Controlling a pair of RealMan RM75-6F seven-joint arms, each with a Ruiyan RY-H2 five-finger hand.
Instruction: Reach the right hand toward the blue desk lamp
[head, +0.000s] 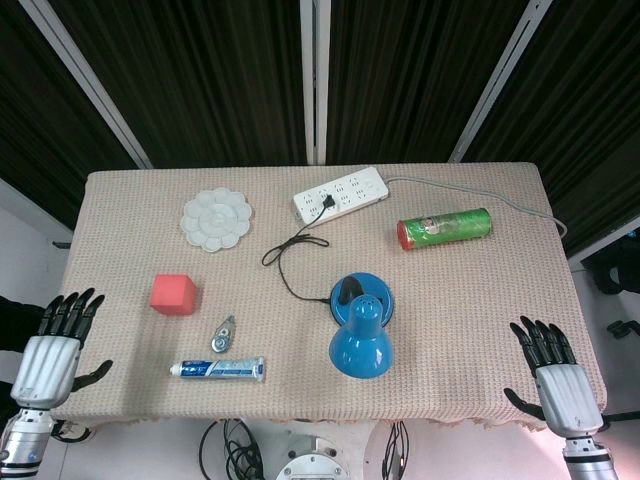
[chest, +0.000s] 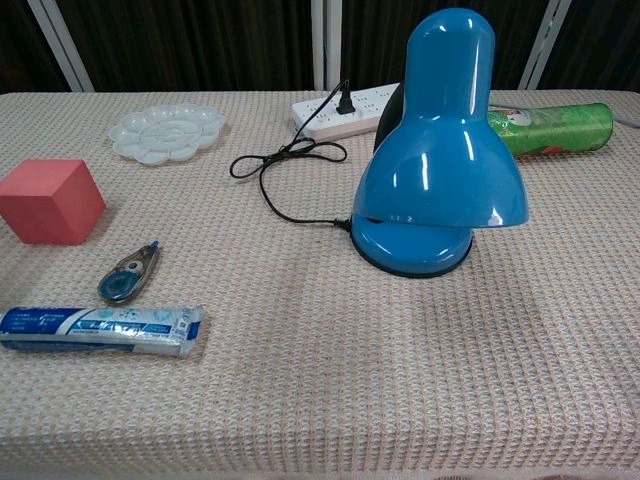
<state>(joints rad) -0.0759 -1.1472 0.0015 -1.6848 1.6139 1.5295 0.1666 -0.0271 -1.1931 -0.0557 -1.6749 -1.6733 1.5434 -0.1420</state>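
The blue desk lamp (head: 360, 325) (chest: 435, 150) stands near the table's front middle, its shade tipped toward me. Its black cord (head: 288, 252) (chest: 283, 180) runs back to a white power strip (head: 341, 194) (chest: 340, 112). My right hand (head: 553, 375) hovers at the table's front right corner, fingers spread and holding nothing, well to the right of the lamp. My left hand (head: 52, 348) hovers at the front left edge, likewise spread with nothing in it. Neither hand shows in the chest view.
A green snack can (head: 444, 228) (chest: 553, 128) lies behind the lamp to the right. Left of the lamp are a red cube (head: 174, 294) (chest: 50, 200), a white palette (head: 216, 217) (chest: 167, 132), a correction tape (head: 223, 332) (chest: 128, 274) and a toothpaste tube (head: 218, 369) (chest: 100, 328).
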